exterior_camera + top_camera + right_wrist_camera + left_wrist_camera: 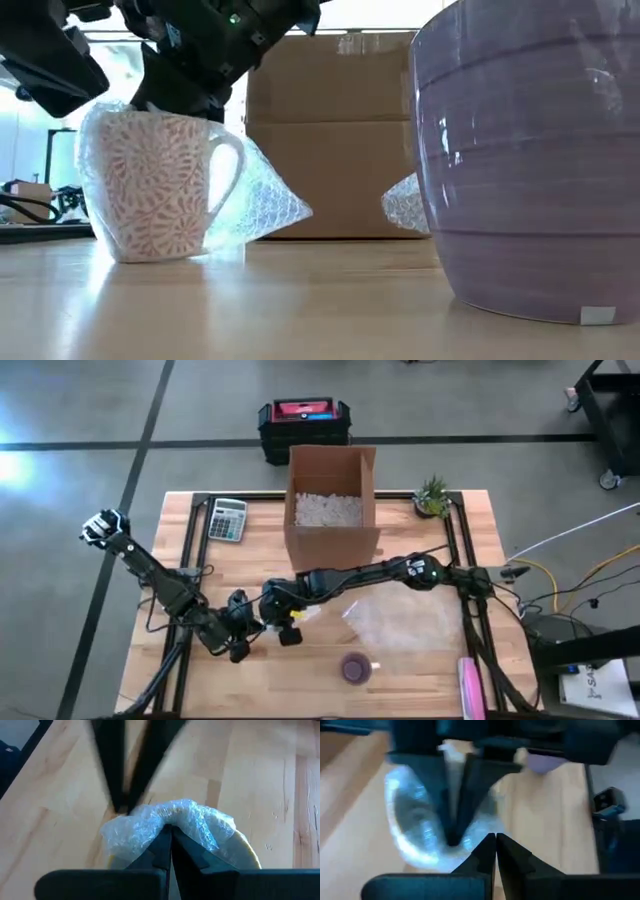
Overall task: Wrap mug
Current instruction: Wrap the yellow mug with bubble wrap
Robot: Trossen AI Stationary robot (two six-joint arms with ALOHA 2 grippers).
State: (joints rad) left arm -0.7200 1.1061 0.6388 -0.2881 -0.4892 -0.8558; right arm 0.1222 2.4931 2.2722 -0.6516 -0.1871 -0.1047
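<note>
A white mug with a red leaf pattern stands upright on the table, with bubble wrap around its back and over its top. My right gripper is over the mug, shut on the wrap. My left gripper is shut, and its tips stand at the wrap's edge on the mug's left side. In the high view both grippers meet at the table's middle, hiding the mug. My right gripper pinches a bunched fold of the bubble wrap between its two fingers, on top of the mug. The wrap is gathered at the fingertips and spreads down over the mug's rim. My left gripper's tips are at the wrap's edge; I cannot tell whether they touch it.
A purple mug stands near the front edge, and a loose sheet of bubble wrap lies to the right of the grippers. An open cardboard box with packing fill stands at the back. A calculator and a small plant flank it.
</note>
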